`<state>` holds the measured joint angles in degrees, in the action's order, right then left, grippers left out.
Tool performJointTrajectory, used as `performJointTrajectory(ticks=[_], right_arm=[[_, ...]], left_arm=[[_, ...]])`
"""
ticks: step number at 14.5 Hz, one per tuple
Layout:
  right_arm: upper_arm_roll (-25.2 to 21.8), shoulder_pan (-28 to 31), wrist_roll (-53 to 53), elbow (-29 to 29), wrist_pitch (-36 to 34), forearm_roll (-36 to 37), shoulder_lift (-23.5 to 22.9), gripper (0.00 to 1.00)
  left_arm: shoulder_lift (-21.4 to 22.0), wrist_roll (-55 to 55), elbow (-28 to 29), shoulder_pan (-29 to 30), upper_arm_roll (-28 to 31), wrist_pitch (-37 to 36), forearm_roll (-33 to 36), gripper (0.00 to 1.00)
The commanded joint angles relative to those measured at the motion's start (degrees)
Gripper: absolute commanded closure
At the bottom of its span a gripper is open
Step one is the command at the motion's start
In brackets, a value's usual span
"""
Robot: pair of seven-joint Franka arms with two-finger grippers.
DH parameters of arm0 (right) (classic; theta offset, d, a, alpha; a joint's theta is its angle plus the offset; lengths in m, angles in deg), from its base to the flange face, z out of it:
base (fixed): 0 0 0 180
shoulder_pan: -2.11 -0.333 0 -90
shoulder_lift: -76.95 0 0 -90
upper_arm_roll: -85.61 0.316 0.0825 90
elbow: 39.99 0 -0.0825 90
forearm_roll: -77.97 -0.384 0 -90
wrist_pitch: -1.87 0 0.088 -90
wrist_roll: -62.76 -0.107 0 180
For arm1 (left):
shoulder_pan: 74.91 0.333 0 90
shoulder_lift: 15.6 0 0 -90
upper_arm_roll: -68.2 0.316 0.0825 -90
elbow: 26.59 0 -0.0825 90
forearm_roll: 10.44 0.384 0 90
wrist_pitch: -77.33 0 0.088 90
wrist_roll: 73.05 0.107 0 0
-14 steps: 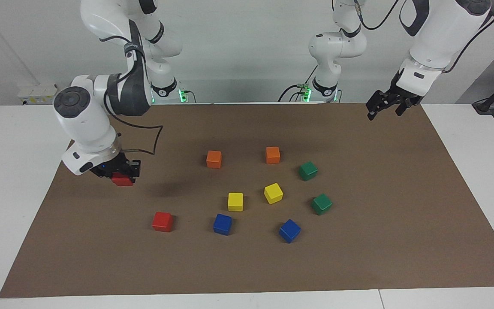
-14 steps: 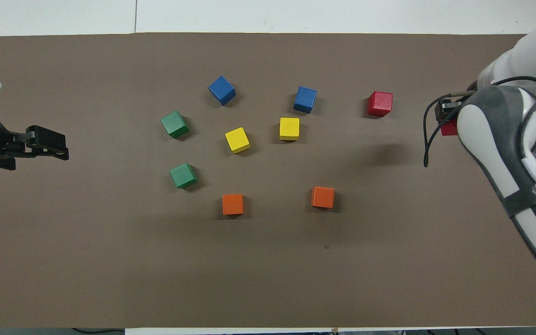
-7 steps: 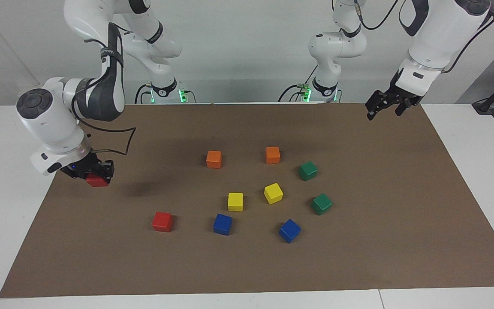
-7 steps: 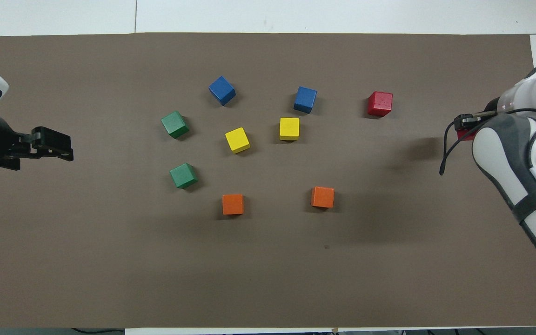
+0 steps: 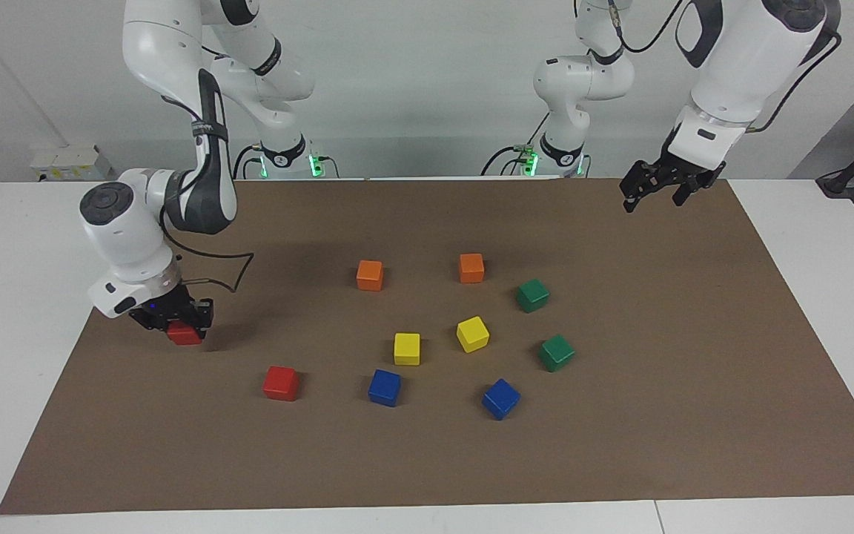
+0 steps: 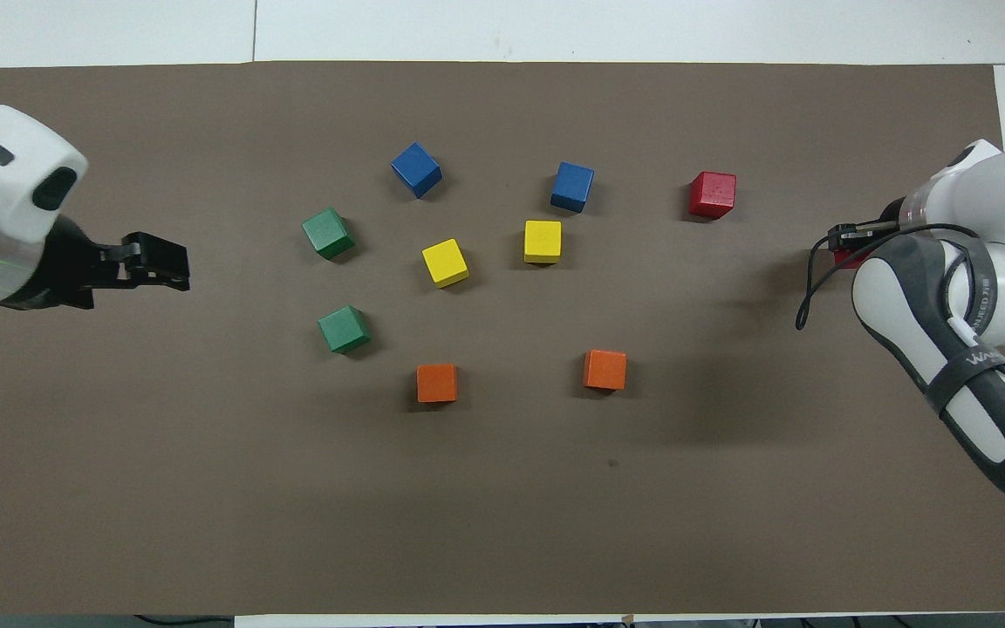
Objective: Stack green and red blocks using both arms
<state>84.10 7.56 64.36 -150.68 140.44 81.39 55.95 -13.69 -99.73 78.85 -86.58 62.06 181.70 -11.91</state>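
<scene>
Held red block: sitting clamped in the right gripper, low over the brown mat at the right arm's end of the table; contact with the mat cannot be told.
Free red block: resting on the mat at about 4 o'clock from the held block in the facing view, apart from it.
Green blocks: one lying nearer to the robots, the other at 5 o'clock from it in the facing view; both standing apart, toward the left arm's end.
Right gripper: jaws closed on the held red block, fingers pointing down.
Left gripper: hanging in the air over the mat at the left arm's end; jaws standing wide, holding nothing.
Other cubes: two orange, two yellow and two blue sitting singly between the free red block and the green blocks.
</scene>
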Motion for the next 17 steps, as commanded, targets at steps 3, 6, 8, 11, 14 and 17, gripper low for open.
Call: performJointTrajectory(ticks=[3,6,8,11,14,17], right_arm=[[0.5,-0.3,-6.0,1.5,1.9,-0.2,-1.9,1.0],[0.5,0.1,-7.1,1.8,2.5,-0.4,-2.6,1.0],[0.5,-0.1,-7.1,1.7,2.5,-0.4,-2.7,0.01],[0.5,-0.3,-7.1,1.7,2.2,-0.4,-2.5,0.0],[0.5,-0.4,-7.1,4.8,-3.0,0.4,-1.8,0.0],[0.5,-3.8,-14.7,17.7,-19.3,1.8,-3.7,0.0]], left_arm=[[-4.7,-16.6,10.9,-6.9,0.9,17.0,1.2,0.0],[-7.0,-12.0,15.1,-7.0,0.9,23.9,1.8,0.0],[-7.1,-11.5,18.5,-7.1,0.9,28.9,1.8,0.0],[-8.3,-13.1,19.1,-6.8,0.9,29.6,1.7,0.0],[-9.0,-15.7,19.5,-7.0,0.9,30.7,1.7,0.0],[-10.9,-15.8,20.0,-7.0,1.0,32.7,1.8,0.0]])
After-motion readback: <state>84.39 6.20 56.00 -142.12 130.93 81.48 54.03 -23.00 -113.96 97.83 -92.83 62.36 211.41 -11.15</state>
